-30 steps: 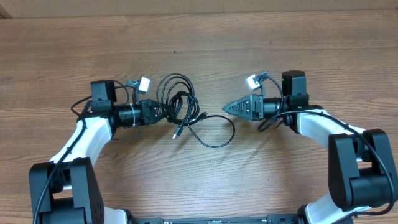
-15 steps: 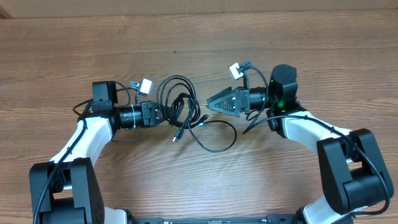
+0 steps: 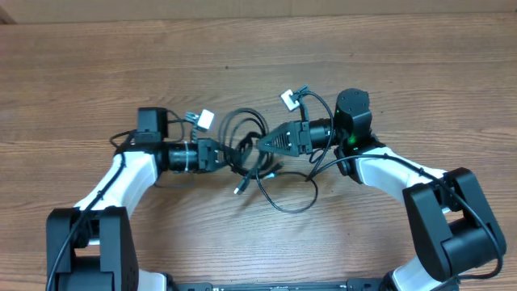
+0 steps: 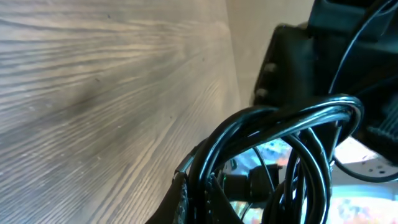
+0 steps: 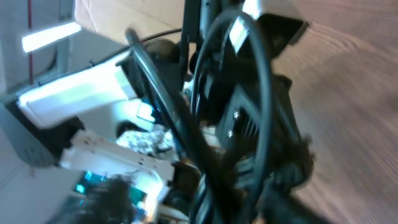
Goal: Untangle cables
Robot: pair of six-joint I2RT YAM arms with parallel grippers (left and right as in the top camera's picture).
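The thin black cables [image 3: 246,153] hang bunched from the left gripper above the brown wooden table [image 3: 97,73], one loose loop trailing towards the robot. The left gripper [image 3: 226,153] has closed on the bundle's left side. The right gripper [image 3: 260,145] points its tip into the bundle's right side; whether it grips cannot be told.

Wood-grain table [image 3: 81,65] w/ even light

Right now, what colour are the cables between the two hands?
Black throughout, with a glossy sheen; the cables show best in the left wrist view.
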